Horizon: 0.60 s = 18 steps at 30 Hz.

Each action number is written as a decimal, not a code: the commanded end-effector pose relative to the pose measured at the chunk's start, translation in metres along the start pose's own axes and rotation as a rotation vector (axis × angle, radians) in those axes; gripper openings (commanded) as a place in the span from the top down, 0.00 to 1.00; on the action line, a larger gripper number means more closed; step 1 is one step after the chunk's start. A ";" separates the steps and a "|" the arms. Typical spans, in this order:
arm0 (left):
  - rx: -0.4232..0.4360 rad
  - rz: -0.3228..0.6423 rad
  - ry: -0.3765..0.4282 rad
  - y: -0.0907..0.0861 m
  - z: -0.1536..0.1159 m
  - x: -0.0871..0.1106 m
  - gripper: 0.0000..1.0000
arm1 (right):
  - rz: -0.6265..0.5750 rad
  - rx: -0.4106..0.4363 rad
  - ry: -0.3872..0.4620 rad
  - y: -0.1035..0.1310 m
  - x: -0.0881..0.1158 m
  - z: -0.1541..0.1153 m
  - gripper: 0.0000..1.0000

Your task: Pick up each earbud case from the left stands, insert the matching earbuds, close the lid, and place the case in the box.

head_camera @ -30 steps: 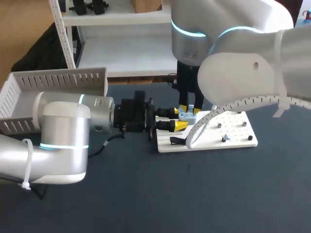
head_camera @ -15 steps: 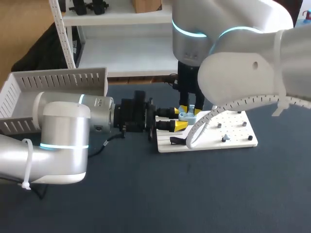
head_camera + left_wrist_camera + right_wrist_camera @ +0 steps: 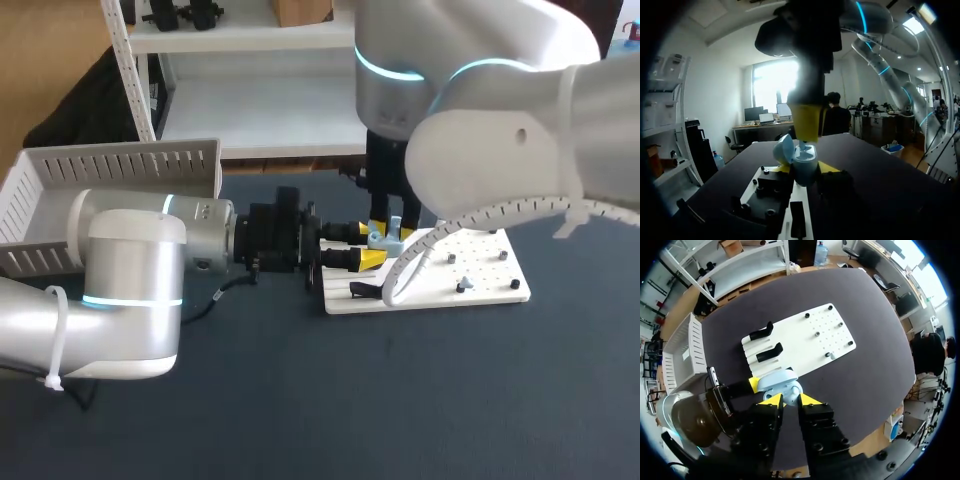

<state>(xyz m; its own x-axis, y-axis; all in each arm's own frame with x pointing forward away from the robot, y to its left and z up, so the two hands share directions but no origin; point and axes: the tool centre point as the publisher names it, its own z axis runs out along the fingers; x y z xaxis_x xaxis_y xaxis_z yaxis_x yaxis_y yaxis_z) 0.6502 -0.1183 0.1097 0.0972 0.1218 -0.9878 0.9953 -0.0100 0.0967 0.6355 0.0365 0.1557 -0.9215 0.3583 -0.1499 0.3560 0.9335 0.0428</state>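
My left gripper [image 3: 368, 246] lies level over the left end of the white board [image 3: 470, 268], shut on a light-blue earbud case [image 3: 384, 239]. In the left wrist view the case [image 3: 801, 159] sits between the yellow tips with its lid tipped open. My right gripper [image 3: 391, 227] points straight down onto the open case. Its fingers [image 3: 805, 122] stand close together, and a small pale earbud [image 3: 803, 147] shows at their tips inside the case. In the right wrist view the case [image 3: 780, 383] lies just ahead of the right gripper [image 3: 790, 400].
Two black stands [image 3: 762, 332] [image 3: 769, 353] sit at the board's [image 3: 810, 335] left end, with small pegs and one earbud toward its right. A white slatted box [image 3: 110, 178] stands at the table's back left. Dark tabletop lies in front of the board.
The right arm has shifted very slightly above the case. Both grippers and the case stay where they were.
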 end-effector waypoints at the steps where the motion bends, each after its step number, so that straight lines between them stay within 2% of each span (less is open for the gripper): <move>1: -0.006 0.002 -0.002 -0.001 0.000 0.000 1.00 | 0.000 0.009 0.007 0.003 -0.001 0.002 1.00; 3: -0.006 0.002 -0.002 -0.001 0.000 0.000 1.00 | 0.001 0.010 0.009 0.003 -0.001 0.003 0.98; 5: -0.006 0.002 -0.002 -0.001 0.000 0.000 1.00 | 0.001 0.009 0.010 0.002 -0.001 0.001 0.72; 8: -0.006 0.002 -0.002 -0.001 0.000 0.000 1.00 | -0.002 -0.008 -0.003 0.000 0.003 -0.007 0.62; 12: -0.006 0.002 -0.002 -0.001 0.000 0.000 1.00 | 0.004 -0.062 -0.025 -0.011 0.007 -0.024 0.62; 16: -0.006 0.002 -0.002 -0.001 0.000 0.000 1.00 | 0.017 -0.143 -0.064 -0.037 0.004 -0.038 0.67; 18: -0.006 0.002 -0.002 -0.001 0.000 0.000 1.00 | 0.009 -0.167 -0.087 -0.052 -0.001 -0.040 0.66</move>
<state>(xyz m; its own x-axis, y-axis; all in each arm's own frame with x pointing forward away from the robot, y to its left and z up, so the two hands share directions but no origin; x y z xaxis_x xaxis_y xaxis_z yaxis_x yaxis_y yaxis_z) 0.6504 -0.1181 0.1097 0.0972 0.1220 -0.9878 0.9953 -0.0097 0.0967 0.6358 0.0263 0.1925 -0.9118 0.3667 -0.1845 0.3522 0.9298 0.1072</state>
